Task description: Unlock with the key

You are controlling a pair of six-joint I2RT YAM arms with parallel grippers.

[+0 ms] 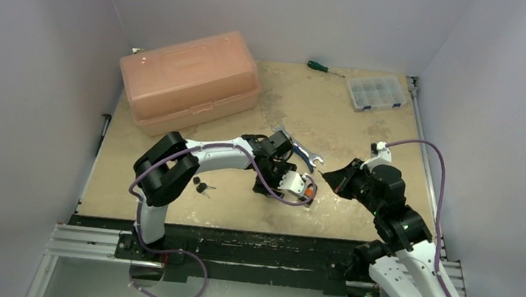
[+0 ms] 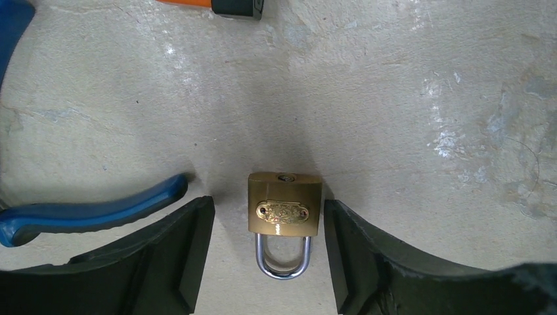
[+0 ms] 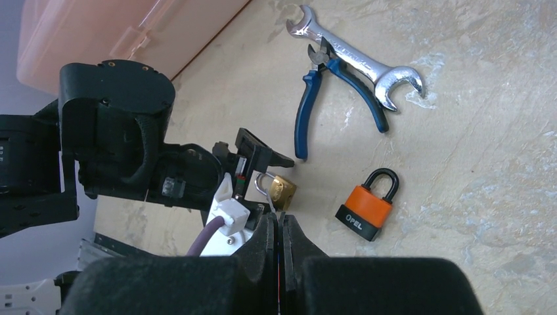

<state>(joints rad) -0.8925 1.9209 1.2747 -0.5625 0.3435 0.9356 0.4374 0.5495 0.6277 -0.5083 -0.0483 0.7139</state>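
Note:
A brass padlock (image 2: pixel 285 210) with a steel shackle lies flat on the table, keyhole end pointing away from the left wrist camera. My left gripper (image 2: pixel 269 256) is open and straddles it, one finger (image 2: pixel 177 256) on each side, the right finger close to the lock's edge. In the right wrist view the padlock (image 3: pixel 284 190) shows just beyond my right gripper (image 3: pixel 279 226), which is shut on a thin silver key (image 3: pixel 270 202). The key's blade points toward the lock, still well away from it. In the top view the left gripper (image 1: pixel 282 179) covers the lock and the right gripper (image 1: pixel 330 177) faces it.
An orange padlock (image 3: pixel 364 207) lies right of the brass one. Blue-handled pliers (image 3: pixel 309 98) and a steel wrench (image 3: pixel 358 56) lie beyond. A pink toolbox (image 1: pixel 190 80), a green screwdriver (image 1: pixel 319 66) and a clear parts box (image 1: pixel 376 92) stand at the back. Spare black-headed keys (image 1: pixel 202 186) lie near the left arm.

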